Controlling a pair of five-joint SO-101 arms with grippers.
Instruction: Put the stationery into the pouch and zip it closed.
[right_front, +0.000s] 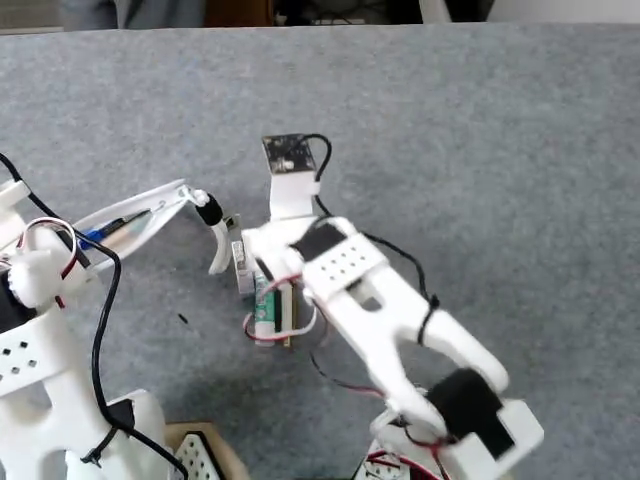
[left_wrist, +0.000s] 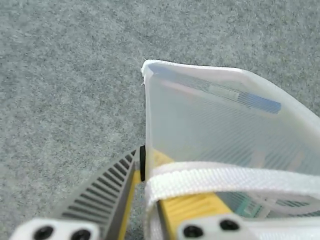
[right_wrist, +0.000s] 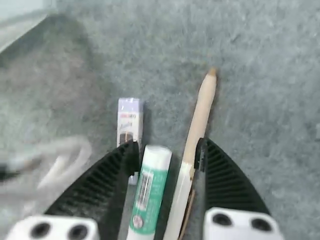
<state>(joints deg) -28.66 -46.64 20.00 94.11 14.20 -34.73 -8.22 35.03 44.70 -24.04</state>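
A grey, felt-like tabletop (right_front: 480, 120) spreads wide — beyond its far edge sit a brown wooden panel (right_front: 240, 10) and dark shadow.

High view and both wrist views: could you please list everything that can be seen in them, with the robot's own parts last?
Translucent white mesh pouch: one, white, clamped by its edge in the left arm's grip.
Blue pen: one, blue and black, inside the pouch.
Green-and-white glue stick: one, green and white, on the table between the right arm's open fingers.
Beige wooden pencil: one, beige, beside the glue stick.
White-and-purple eraser: one, white and purple, just beyond the glue stick.
Grey felt-like table: one, grey, under everything.
Left gripper: one, grey and yellow, shut on the pouch.
Right gripper: one, black, open over the glue stick and pencil.
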